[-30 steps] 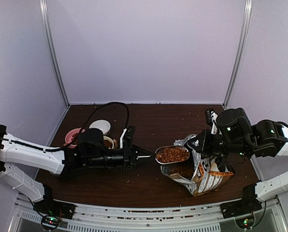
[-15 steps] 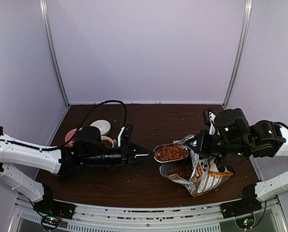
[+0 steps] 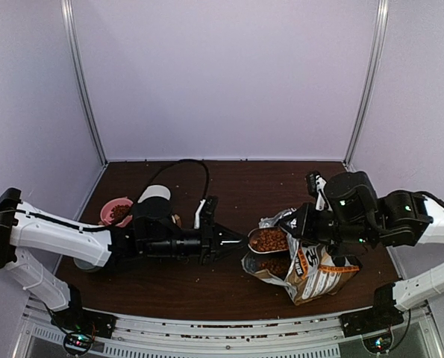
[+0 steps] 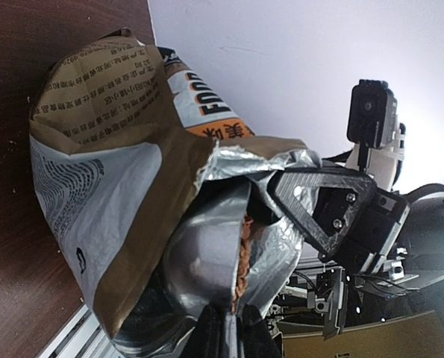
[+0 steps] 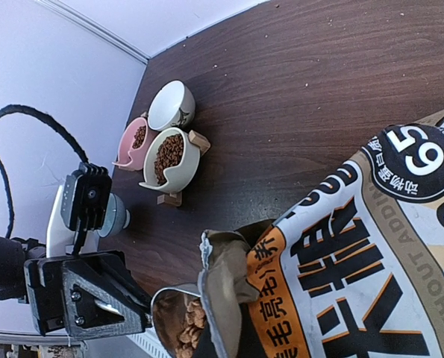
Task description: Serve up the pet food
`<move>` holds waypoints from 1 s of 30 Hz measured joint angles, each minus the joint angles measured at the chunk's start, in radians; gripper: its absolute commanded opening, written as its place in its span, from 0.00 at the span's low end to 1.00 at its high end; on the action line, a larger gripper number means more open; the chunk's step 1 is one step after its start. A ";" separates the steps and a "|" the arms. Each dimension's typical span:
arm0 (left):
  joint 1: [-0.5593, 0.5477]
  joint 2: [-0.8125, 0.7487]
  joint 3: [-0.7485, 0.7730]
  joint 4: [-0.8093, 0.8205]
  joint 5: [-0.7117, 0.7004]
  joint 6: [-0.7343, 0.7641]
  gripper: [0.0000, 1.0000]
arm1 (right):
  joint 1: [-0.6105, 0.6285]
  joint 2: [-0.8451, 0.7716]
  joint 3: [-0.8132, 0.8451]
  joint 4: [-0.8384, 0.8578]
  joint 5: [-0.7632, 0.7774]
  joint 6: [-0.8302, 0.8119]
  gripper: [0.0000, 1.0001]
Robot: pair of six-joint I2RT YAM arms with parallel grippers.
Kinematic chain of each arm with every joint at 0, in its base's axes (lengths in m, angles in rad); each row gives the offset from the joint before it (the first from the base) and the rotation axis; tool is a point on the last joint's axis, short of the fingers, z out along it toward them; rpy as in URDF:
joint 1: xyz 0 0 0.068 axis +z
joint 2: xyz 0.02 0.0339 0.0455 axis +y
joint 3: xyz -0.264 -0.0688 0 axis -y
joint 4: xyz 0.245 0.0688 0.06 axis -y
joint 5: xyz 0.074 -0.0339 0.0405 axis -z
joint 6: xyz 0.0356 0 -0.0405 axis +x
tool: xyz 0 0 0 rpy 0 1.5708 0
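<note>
The left gripper [image 3: 239, 240] is clenched on the handle of a silver scoop [image 4: 199, 261], whose bowl reaches straight out ahead of its fingertips into the torn mouth of the paper bag [image 3: 322, 272]. The pet food [image 3: 269, 239] is heaped in that scoop bowl, just beyond the left fingertips, touching the metal and not the fingers; more of it lies loose deeper in the bag, below the scoop. From the left wrist view the scoop shows edge on, a line of reddish pellets along its rim. The right gripper [image 3: 302, 221] is pinched tight on the folded upper rim of the bag (its own pads are mostly hidden by the paper in the right wrist view), just beside the far side of the scoop. Well behind the left fingers, a pink bowl [image 5: 136, 142] and a cream bowl [image 5: 169, 156] hold some kibble, with a white bowl [image 5: 171, 104] beside them.
</note>
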 measured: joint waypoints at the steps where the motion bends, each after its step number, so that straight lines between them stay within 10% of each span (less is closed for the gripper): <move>1: -0.002 0.007 0.006 0.000 0.002 -0.001 0.00 | 0.000 0.001 -0.002 0.006 -0.002 0.000 0.00; 30: 0.029 -0.165 -0.133 0.022 -0.037 -0.015 0.00 | -0.002 -0.036 -0.002 -0.041 0.011 0.008 0.00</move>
